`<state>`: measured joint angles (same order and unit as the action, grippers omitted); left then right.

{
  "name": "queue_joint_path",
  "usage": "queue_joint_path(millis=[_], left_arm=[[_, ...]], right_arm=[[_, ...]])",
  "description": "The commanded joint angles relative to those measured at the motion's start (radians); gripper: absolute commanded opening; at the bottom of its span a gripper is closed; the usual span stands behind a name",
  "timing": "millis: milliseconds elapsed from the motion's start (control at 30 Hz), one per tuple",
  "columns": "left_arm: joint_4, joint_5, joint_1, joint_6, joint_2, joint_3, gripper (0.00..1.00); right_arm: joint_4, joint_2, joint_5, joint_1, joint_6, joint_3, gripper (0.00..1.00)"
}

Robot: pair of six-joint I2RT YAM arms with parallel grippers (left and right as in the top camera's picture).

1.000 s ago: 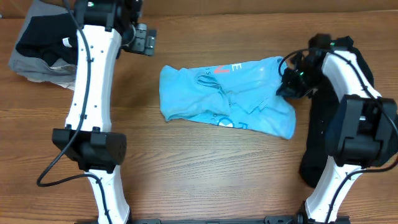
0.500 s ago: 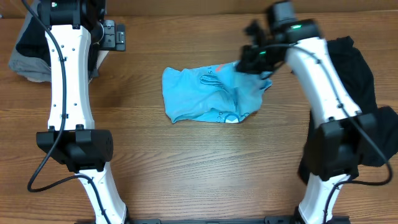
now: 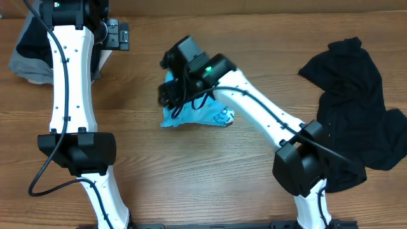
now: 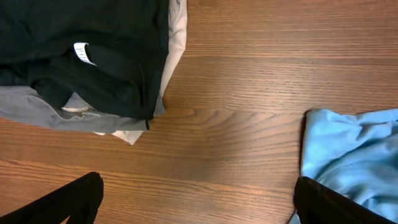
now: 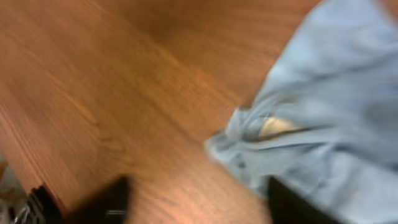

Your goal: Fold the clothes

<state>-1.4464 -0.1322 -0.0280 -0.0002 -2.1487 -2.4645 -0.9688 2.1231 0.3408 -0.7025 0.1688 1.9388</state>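
A light blue shirt lies bunched at the table's middle, its right side folded over to the left, partly hidden under my right arm. My right gripper hovers at the shirt's left edge. In the blurred right wrist view its jaws stand open over bare wood, and the blue shirt lies just to their right. My left gripper is at the far left, open with only wood between its fingers. The blue shirt's edge shows beside its right finger.
A stack of black, grey and white clothes lies at the far left corner, also in the left wrist view. A crumpled black garment sprawls along the table's right side.
My right arm swept left across the table, carrying the blue shirt's right side over onto its left, then its jaws opened and let go. The left arm pulled back toward the left corner.
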Motion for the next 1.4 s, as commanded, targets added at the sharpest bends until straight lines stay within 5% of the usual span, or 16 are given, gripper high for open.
queue_joint_path(millis=[0, 267, 467, 633, 967, 1133, 1367], left_arm=[[0.009, 0.002, 0.002, -0.003, 0.009, -0.016, 1.0], [0.011, 0.026, 0.002, -0.003, -0.018, -0.016, 1.0], [0.011, 0.036, 0.002, -0.003, -0.068, -0.016, 1.0], [0.018, 0.036, 0.002, -0.003, -0.098, -0.016, 1.0], [0.022, 0.024, 0.0, 0.002, -0.118, -0.016, 1.0], [0.022, 0.024, 0.0, 0.002, -0.118, -0.016, 1.0], [0.025, 0.016, 0.0, 0.005, -0.118, -0.016, 1.0]], right_arm=[[-0.047, -0.015, -0.004, 0.006, -0.011, 0.042, 0.96], [-0.245, -0.041, -0.112, 0.203, 0.045, 0.158, 1.0], [-0.146, -0.012, -0.094, 0.249, -0.021, 0.072, 1.0], [-0.043, 0.035, -0.097, 0.228, -0.043, 0.029, 0.74], [0.05, 0.165, -0.174, 0.179, -0.068, 0.025, 0.77], [0.102, 0.195, -0.193, 0.179, -0.064, 0.024, 0.57], [0.156, 0.196, -0.28, 0.18, -0.061, 0.029, 0.07]])
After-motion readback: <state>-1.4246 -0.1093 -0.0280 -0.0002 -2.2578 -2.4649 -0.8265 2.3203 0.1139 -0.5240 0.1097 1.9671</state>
